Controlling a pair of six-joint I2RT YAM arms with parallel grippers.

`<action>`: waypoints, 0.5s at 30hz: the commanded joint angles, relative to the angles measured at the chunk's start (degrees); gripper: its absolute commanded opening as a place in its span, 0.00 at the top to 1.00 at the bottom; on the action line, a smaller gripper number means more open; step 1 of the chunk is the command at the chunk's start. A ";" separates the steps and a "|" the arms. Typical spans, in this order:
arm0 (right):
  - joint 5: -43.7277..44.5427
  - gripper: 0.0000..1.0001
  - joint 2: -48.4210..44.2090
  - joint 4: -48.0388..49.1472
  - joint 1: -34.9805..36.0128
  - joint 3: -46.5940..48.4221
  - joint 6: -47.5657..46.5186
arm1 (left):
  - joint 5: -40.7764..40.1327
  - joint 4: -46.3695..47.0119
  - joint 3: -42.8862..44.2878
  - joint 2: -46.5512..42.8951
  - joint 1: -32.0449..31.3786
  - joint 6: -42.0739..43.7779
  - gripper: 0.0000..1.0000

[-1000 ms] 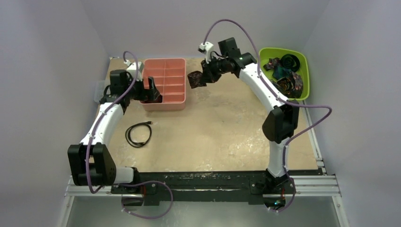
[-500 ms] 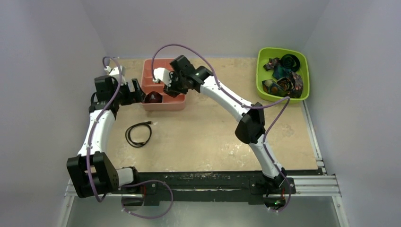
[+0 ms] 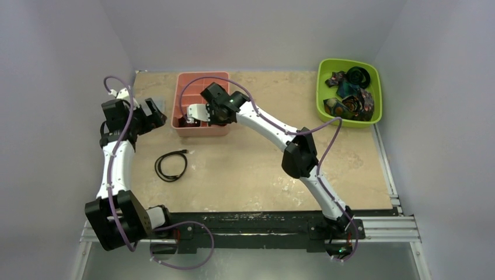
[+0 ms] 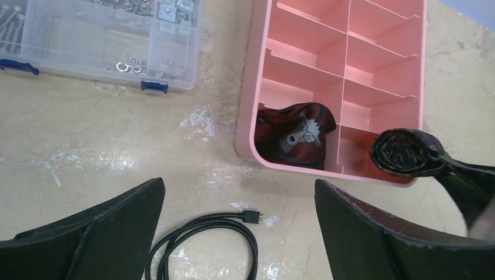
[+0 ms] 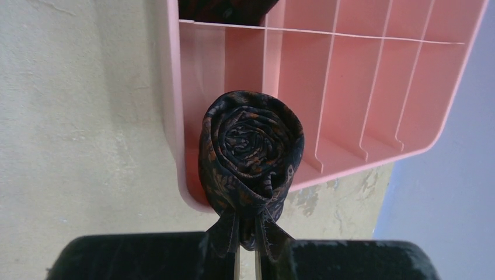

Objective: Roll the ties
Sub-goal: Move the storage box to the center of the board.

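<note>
A dark brown rolled tie [image 5: 251, 151] is pinched by its tail in my right gripper [image 5: 246, 256], which is shut on it. The coil hangs just above the near right compartment of the pink tray [image 5: 350, 87]. In the left wrist view the same coil [image 4: 403, 153] hovers over the tray's near corner. A maroon patterned tie [image 4: 297, 134] lies bundled in the near left compartment. My right gripper [image 3: 191, 118] is over the tray's near end [image 3: 201, 129]. My left gripper [image 3: 156, 111] is open and empty, left of the tray. Several more ties [image 3: 350, 93] lie in the green bin [image 3: 373, 116].
A coiled black cable [image 3: 171, 165] lies on the table near the left arm and shows in the left wrist view [image 4: 204, 245]. A clear plastic parts box [image 4: 99, 35] sits left of the tray. Grey walls enclose the table on three sides.
My right arm has moved a little left and down, from just right of the tray to its near end, carrying the rolled tie. My left gripper has pulled back left from the tray, leaving the maroon tie in it.
</note>
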 commanded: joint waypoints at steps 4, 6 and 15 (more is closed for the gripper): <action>3.71 1.00 3.03 -0.28 1.71 2.74 -7.19 | 3.23 2.78 0.02 -1.45 2.51 -3.31 0.00; 3.71 1.00 3.77 0.42 1.96 2.32 -8.39 | 3.69 3.01 -0.33 -1.53 3.03 -3.34 0.00; 3.11 1.00 4.10 -1.76 2.85 2.98 -13.91 | 5.95 4.18 -2.05 -1.52 5.05 -3.48 0.00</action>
